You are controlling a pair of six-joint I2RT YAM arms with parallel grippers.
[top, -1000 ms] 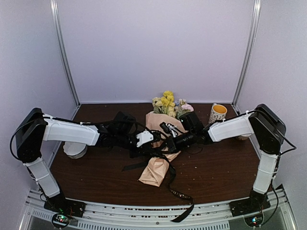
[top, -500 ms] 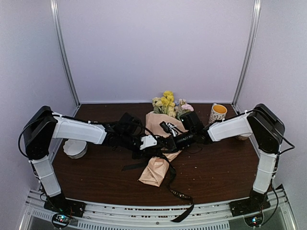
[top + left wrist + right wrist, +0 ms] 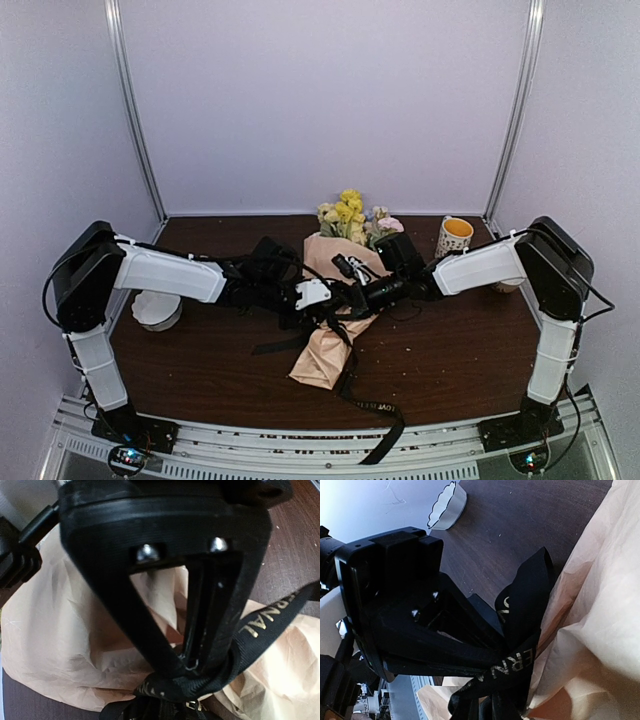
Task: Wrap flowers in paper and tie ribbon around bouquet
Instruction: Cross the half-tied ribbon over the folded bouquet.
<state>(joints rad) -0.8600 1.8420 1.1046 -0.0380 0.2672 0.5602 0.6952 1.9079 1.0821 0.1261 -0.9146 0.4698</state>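
The bouquet (image 3: 330, 340) lies on the table, a tan paper (image 3: 75, 645) cone with its narrow end toward me. The flowers (image 3: 350, 214), yellow, pink and cream, show at its far, wide end. The black ribbon (image 3: 372, 407) crosses the cone's middle and trails off over the near table edge. My left gripper (image 3: 322, 298) comes in from the left. In the left wrist view this left gripper (image 3: 192, 664) is shut on the lettered ribbon (image 3: 260, 625). My right gripper (image 3: 352, 296) meets it from the right. Close up, the right gripper (image 3: 502, 656) pinches another stretch of ribbon (image 3: 527, 595) against the paper (image 3: 600, 605).
A white scalloped dish (image 3: 155, 310) sits at the left under the left arm, also in the right wrist view as the dish (image 3: 447, 507). A patterned mug (image 3: 453, 236) with a yellow inside stands at the back right. White walls close in three sides.
My left arm has moved right to the cone's middle and its jaws have closed on the ribbon. The loose ribbon tail has shifted and straightened. The right arm has hardly moved.
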